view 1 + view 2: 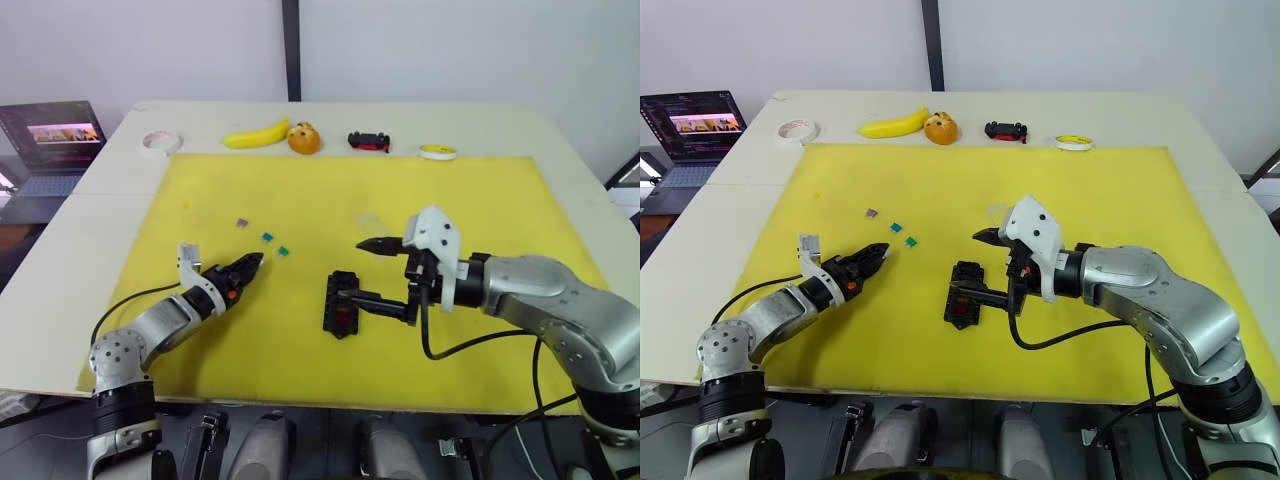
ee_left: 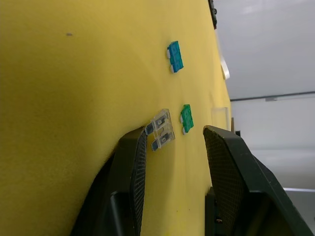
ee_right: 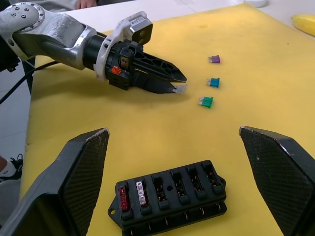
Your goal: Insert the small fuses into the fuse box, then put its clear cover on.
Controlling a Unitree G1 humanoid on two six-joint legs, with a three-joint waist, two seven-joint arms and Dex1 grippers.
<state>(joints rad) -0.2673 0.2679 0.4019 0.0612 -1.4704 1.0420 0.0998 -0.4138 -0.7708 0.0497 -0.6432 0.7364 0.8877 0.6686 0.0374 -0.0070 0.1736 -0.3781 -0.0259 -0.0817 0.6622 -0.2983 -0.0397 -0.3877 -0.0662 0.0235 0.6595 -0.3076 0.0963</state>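
I take the fuse box (image 3: 171, 202) as my landmark: it lies flat on the yellow mat (image 1: 300, 200), between the widely spread fingers of my right gripper (image 3: 172, 162), which hovers over it touching nothing. Two of its slots at one end are already filled, one with a red fuse (image 3: 123, 196) and one with a pale fuse (image 3: 141, 192); the others look empty. My left gripper (image 2: 172, 147) sits to the box's left, its fingers parted, with a clear fuse (image 2: 161, 129) lying right at the tip of one finger; whether it is held or merely touched I cannot tell, so I judge I am in the middle of picking it up. Just beyond it lies a green fuse (image 2: 186, 118), then a teal fuse (image 2: 174, 56), and farthest from the box a purple fuse (image 3: 213, 59). The clear cover (image 1: 370, 222) rests on the mat behind the box, near my right gripper, untouched. So the loading step is under way, with most slots to go. Next I need to close squarely on the clear fuse and lift it to my right gripper, which comes to meet it in the air over the mat, off the box.
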